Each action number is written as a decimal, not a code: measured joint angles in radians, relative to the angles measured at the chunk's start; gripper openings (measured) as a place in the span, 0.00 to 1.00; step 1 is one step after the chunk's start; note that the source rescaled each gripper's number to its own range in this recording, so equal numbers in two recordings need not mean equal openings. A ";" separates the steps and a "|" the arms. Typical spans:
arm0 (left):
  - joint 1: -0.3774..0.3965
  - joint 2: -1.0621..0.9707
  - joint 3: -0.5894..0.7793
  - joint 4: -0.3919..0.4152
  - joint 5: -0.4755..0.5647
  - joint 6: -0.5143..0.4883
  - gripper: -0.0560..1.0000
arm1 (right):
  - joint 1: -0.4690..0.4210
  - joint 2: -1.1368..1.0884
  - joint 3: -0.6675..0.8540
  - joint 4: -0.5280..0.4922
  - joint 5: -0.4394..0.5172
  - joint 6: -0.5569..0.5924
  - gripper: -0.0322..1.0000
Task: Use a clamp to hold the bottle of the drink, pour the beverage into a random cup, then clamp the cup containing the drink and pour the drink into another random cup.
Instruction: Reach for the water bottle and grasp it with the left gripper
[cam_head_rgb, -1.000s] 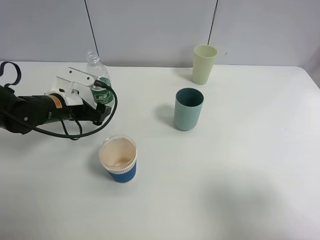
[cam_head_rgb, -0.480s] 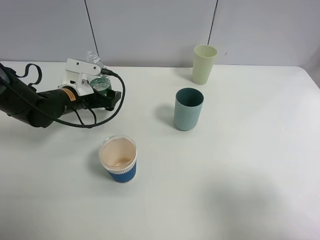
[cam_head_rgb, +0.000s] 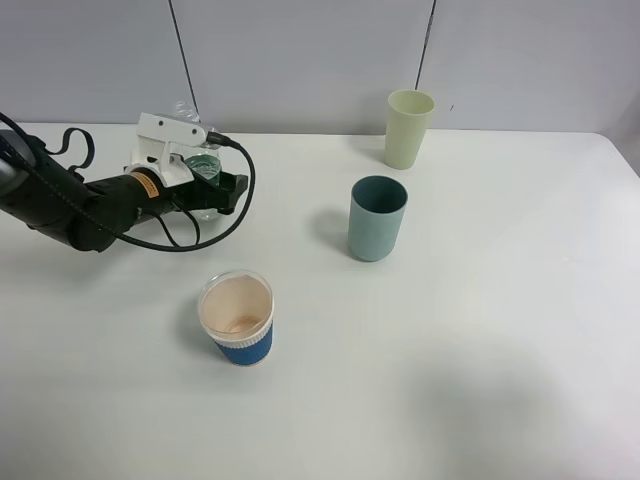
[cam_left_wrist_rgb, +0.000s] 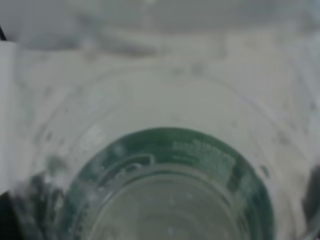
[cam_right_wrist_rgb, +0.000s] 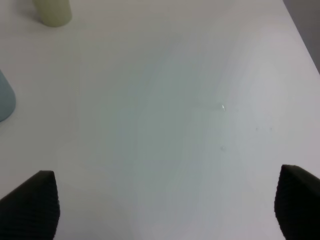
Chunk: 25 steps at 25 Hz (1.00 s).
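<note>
A clear plastic bottle (cam_head_rgb: 204, 168) with a green label stands at the back left of the white table (cam_head_rgb: 480, 330). My left gripper (cam_head_rgb: 222, 190) reaches in from the left with its jaws either side of the bottle's lower body, and it looks open. In the left wrist view the bottle (cam_left_wrist_rgb: 170, 150) fills the frame, with a dark finger (cam_left_wrist_rgb: 7, 210) just at the edge. A blue paper cup (cam_head_rgb: 237, 320), a teal cup (cam_head_rgb: 377, 217) and a pale green cup (cam_head_rgb: 408, 128) stand upright. My right gripper (cam_right_wrist_rgb: 165, 205) is open and empty over bare table.
The right wrist view shows the pale green cup (cam_right_wrist_rgb: 52, 11) and an edge of the teal cup (cam_right_wrist_rgb: 5, 100) far from the right gripper. A grey wall (cam_head_rgb: 300, 60) runs behind the table. The left arm's black cable (cam_head_rgb: 235, 215) loops beside the bottle.
My left gripper has swung up from the near side of the bottle and moved its jaws around the bottle's lower body. The cups have not moved.
</note>
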 joint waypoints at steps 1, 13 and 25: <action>0.000 0.002 0.000 0.003 0.001 0.000 1.00 | 0.000 0.000 0.000 0.005 0.000 0.000 0.59; 0.025 0.002 -0.002 0.009 0.009 -0.002 0.05 | 0.000 0.000 0.000 0.000 0.000 0.000 0.59; 0.000 -0.045 -0.008 -0.031 0.113 0.046 0.11 | 0.000 0.000 0.000 0.005 0.000 0.000 0.59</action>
